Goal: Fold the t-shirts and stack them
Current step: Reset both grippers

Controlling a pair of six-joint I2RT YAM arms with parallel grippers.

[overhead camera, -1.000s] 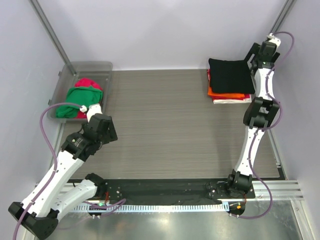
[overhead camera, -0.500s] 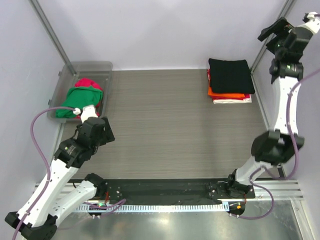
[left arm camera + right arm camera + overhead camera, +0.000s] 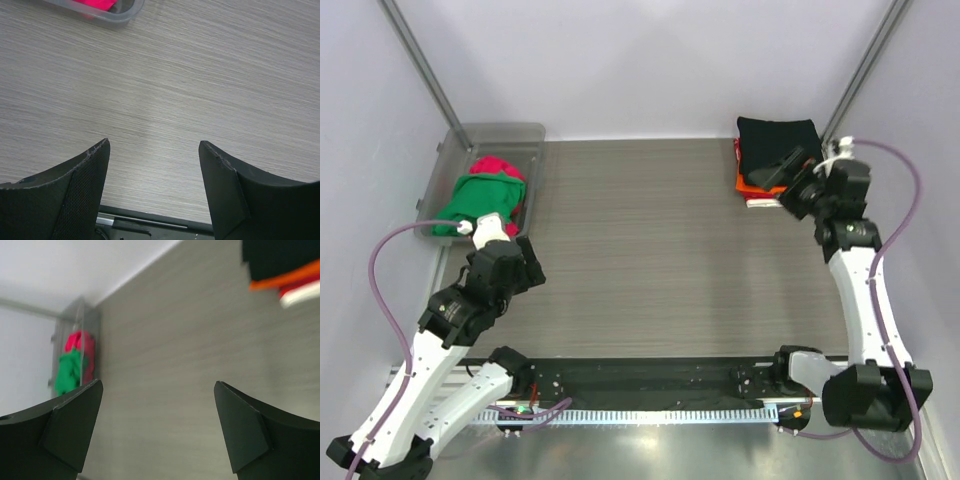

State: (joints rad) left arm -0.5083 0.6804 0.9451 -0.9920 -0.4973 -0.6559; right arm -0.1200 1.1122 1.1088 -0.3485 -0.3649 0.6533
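A folded stack (image 3: 775,140) lies at the back right of the table, with a black t-shirt on top and orange, red and white ones under it. It also shows in the right wrist view (image 3: 280,262). A crumpled green t-shirt (image 3: 475,200) and a red t-shirt (image 3: 498,165) lie in a clear bin (image 3: 520,135) at the back left. My right gripper (image 3: 785,175) is open and empty above the stack's near edge; its wrist view (image 3: 156,385) faces across the table. My left gripper (image 3: 520,270) is open and empty over bare table just in front of the bin, as its wrist view (image 3: 154,145) shows.
The bin's corner (image 3: 107,12) shows at the top of the left wrist view. The bin with the green t-shirt (image 3: 70,372) shows far off in the right wrist view. A black base rail (image 3: 650,375) runs along the table's near edge. Walls close in the left, back and right.
My right arm has swung up and in from the right wall to above the stack's near edge. My left arm has barely moved.
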